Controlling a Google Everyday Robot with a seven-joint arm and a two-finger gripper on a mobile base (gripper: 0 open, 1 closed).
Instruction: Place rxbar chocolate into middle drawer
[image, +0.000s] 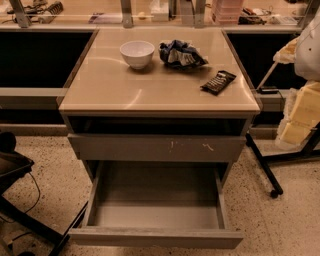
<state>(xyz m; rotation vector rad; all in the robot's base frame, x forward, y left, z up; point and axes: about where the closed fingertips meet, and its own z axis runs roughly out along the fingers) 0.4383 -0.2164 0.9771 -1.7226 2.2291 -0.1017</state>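
The rxbar chocolate (218, 82), a flat black-wrapped bar with white lettering, lies on the beige countertop (125, 92) near its right edge, angled diagonally. The middle drawer (156, 238) is pulled out wide open below, and its grey box interior is empty. Above it, a grey drawer front with whitish scratch marks (157, 148) is shut. My gripper shows at the right of the camera view.
A white bowl (137, 53) and a crumpled blue-and-white snack bag (181, 54) sit at the back of the countertop. A wheeled stand (265, 172) stands at the right. Dark chair legs and a cable (20, 200) are at the lower left.
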